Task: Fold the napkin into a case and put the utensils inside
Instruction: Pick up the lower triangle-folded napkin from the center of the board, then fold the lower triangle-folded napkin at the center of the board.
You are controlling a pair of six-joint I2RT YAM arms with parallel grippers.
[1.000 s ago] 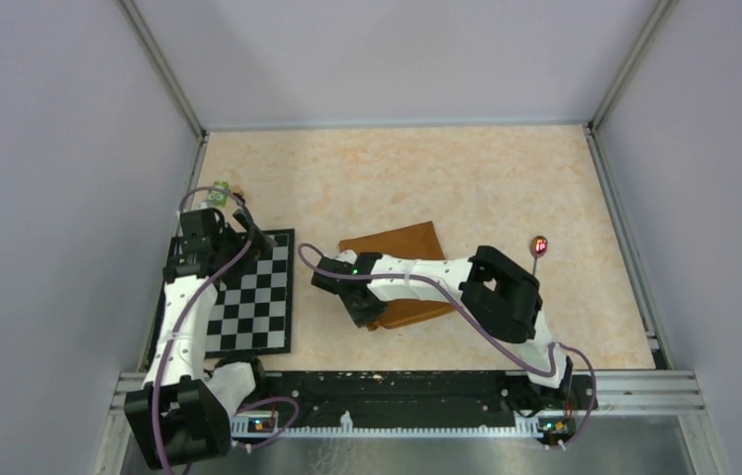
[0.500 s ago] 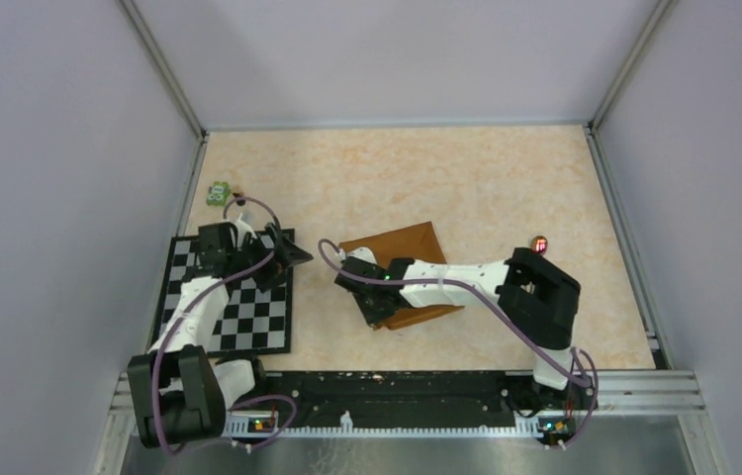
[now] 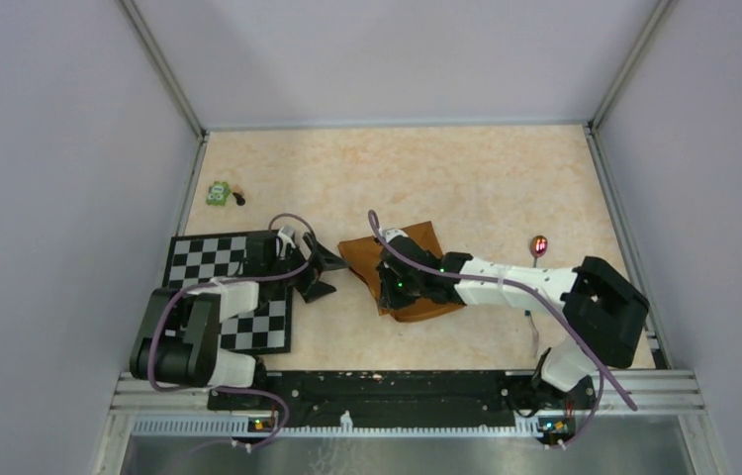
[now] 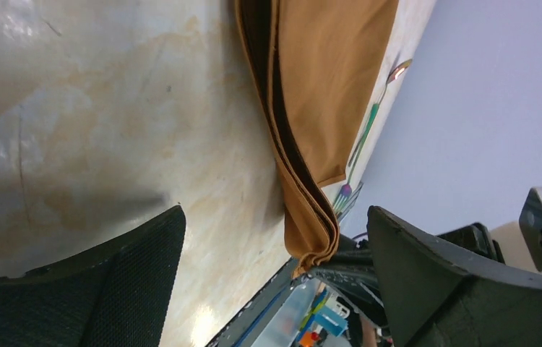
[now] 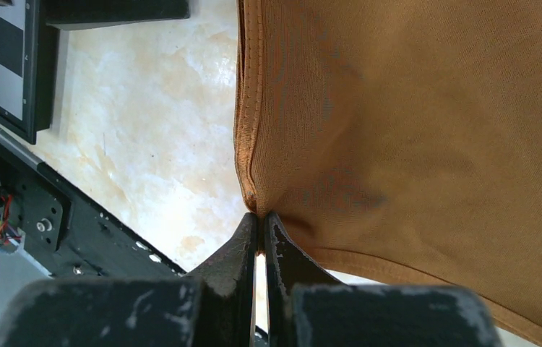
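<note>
Napkin (image 3: pixel 359 253), rust-orange and folded in layers, is lying mid-table just right of the mat (image 3: pixel 207 263). The right gripper (image 5: pixel 261 224) is pinching the napkin by its near-left corner, jaws pressing tight on the cloth. The left gripper (image 3: pixel 322 269) is hovering just beside the napkin's left edge with jaws spread wide and holding nothing, while utensils (image 4: pixel 366 129) are lying on the table beyond the napkin.
</note>
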